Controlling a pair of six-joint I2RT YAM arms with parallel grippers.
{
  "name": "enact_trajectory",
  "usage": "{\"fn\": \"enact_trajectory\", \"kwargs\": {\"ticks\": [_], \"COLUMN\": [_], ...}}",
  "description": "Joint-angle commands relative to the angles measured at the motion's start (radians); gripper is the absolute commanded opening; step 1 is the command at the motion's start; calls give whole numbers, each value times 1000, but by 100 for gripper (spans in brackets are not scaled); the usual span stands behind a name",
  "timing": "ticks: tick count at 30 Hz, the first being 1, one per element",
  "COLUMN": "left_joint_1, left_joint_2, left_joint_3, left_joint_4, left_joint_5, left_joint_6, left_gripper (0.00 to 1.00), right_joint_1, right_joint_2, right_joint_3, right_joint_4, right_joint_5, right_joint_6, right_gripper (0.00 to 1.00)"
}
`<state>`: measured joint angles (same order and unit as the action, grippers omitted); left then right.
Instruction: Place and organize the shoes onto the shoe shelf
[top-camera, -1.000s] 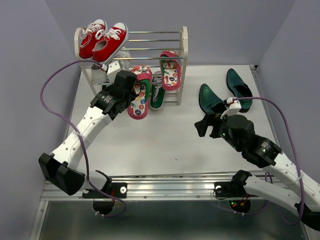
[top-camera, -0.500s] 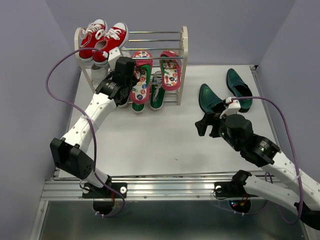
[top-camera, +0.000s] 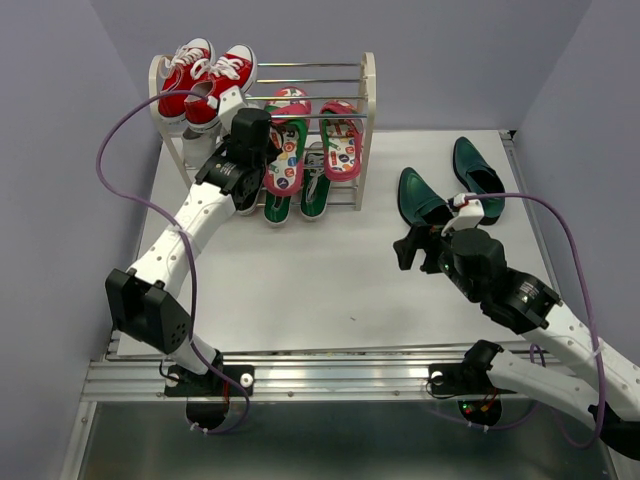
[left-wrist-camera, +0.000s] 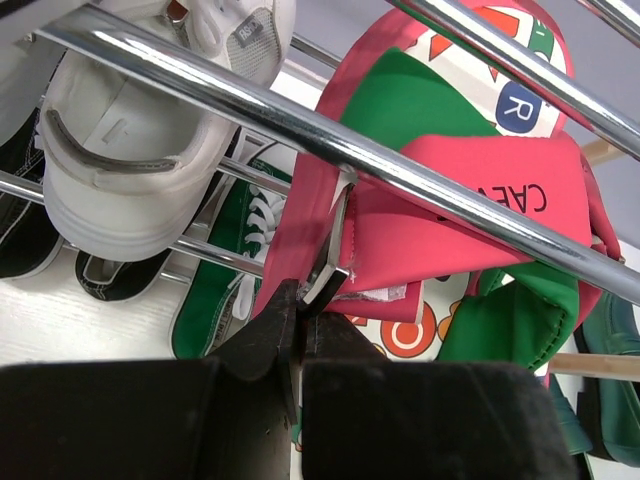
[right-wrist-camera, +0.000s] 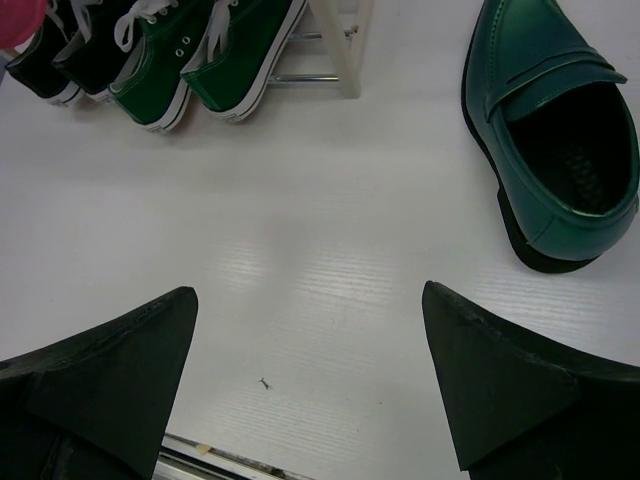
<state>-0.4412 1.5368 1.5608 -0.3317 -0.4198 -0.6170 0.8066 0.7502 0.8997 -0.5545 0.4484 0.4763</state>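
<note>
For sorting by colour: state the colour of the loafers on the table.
The loafers are glossy dark green; clearest in the right wrist view.

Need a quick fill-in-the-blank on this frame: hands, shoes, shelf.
The left hand is shut on a pink-red ____.
The right hand hangs ____ and holds nothing.
Both dark green loafers lie on the ____, not on the shoe shelf.
The shelf's top tier holds ____ sneakers.
Missing words: flip-flop; open; table; red.

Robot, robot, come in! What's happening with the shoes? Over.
Left gripper shut on flip-flop at shelf. Right gripper open, empty, above table. Two loafers on table, unshelved. Rod crosses flip-flop.
</note>
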Motion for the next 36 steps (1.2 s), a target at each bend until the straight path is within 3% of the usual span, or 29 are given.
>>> {"fn": "enact_trajectory", "kwargs": {"ticks": [1,15,36], "left_joint_1": [9,10,10], "left_joint_2": [-21,9,128], "left_joint_3": [31,-34,51], "left_joint_4": [187,293,270], "left_joint_5": [-25,-45,-103], "left_joint_6": [7,-83,-92], "left_gripper": [0,0,0], "right_joint_1": [8,8,8], "right_joint_2": [-21,-43,-55], "right_joint_3": [5,-12,-28], "right_joint_4": [16,18,18], "right_joint_5": [35,68,88], "right_joint_6": [-18,-30,-51], "right_gripper": [100,100,100]}}
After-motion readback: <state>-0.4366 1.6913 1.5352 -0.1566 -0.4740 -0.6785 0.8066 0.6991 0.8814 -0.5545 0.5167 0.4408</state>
